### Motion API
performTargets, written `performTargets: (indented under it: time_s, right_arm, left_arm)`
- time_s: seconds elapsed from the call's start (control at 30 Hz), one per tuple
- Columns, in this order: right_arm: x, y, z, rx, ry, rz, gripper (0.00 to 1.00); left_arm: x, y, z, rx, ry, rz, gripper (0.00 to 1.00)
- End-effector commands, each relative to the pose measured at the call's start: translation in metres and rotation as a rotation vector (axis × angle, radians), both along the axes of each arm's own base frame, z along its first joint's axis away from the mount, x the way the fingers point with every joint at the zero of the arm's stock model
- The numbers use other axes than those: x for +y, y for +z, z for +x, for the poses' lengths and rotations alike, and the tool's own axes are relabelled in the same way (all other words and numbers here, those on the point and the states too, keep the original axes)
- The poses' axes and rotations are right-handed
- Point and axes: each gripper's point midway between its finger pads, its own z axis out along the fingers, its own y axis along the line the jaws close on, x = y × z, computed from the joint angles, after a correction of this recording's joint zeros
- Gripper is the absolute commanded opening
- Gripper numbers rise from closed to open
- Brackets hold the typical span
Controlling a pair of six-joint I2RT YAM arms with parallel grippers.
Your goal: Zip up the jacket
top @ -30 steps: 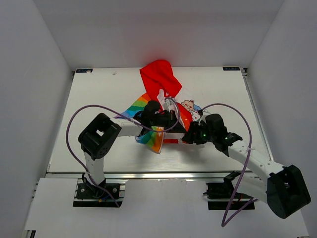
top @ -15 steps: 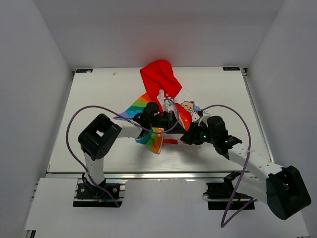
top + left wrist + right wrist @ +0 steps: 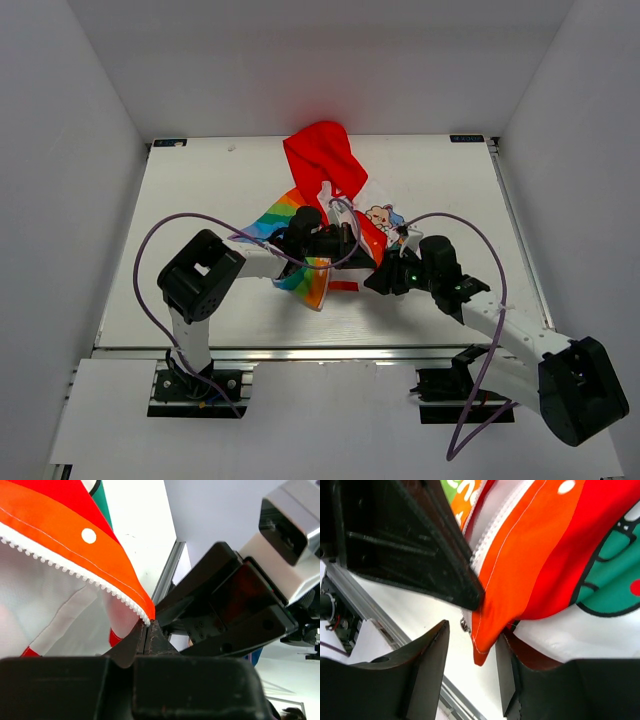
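Observation:
The jacket (image 3: 322, 165) lies crumpled mid-table, red hood at the far end, rainbow stripes to the left. My left gripper (image 3: 350, 245) is shut on the jacket's front edge. In the left wrist view its jaws (image 3: 146, 630) pinch the lower end of the white zipper teeth (image 3: 75, 570) on the orange strip. My right gripper (image 3: 380, 277) is right next to it and open. In the right wrist view (image 3: 470, 655) its fingers (image 3: 427, 665) straddle the orange bottom corner of the jacket (image 3: 487, 637) without closing. A small metal zipper slider (image 3: 465, 625) shows beside that corner.
The white table (image 3: 200, 190) has grey walls on three sides and a metal rail (image 3: 300, 352) along its near edge. Purple cables (image 3: 150, 240) loop over both arms. The two gripper bodies sit close together.
My right arm has shifted a little toward the near right, and its gripper sits slightly lower in the top view. The left gripper keeps its hold, and the jacket has barely moved.

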Motion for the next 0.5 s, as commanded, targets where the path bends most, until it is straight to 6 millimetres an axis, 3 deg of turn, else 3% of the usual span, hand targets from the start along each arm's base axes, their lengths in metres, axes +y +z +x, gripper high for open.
performTargets:
  time_s: [0.0,0.1,0.37,0.47]
  right_arm:
    - [0.0033,0.0081,-0.0047,-0.033,0.043,0.030,0.48]
    - [0.0032,0.0078,-0.0050,-0.033,0.042,0.031,0.36]
    - [0.0019,0.0094,-0.0040,-0.029,0.026,0.033,0.34]
    - [0.0026,0.0109,-0.0045,-0.022,0.025,0.036,0.38]
  left_arm:
    - [-0.0013,0.0268,0.0002,-0.054,0.014,-0.032,0.00]
    - [-0.0012,0.0296,0.0009,-0.060,0.018,-0.036,0.00]
    - [0.0011,0.0276,0.0019,-0.073,0.029,-0.018,0.00]
    - [0.0014,0.0257,0.0025,-0.080,0.028,-0.007,0.00]
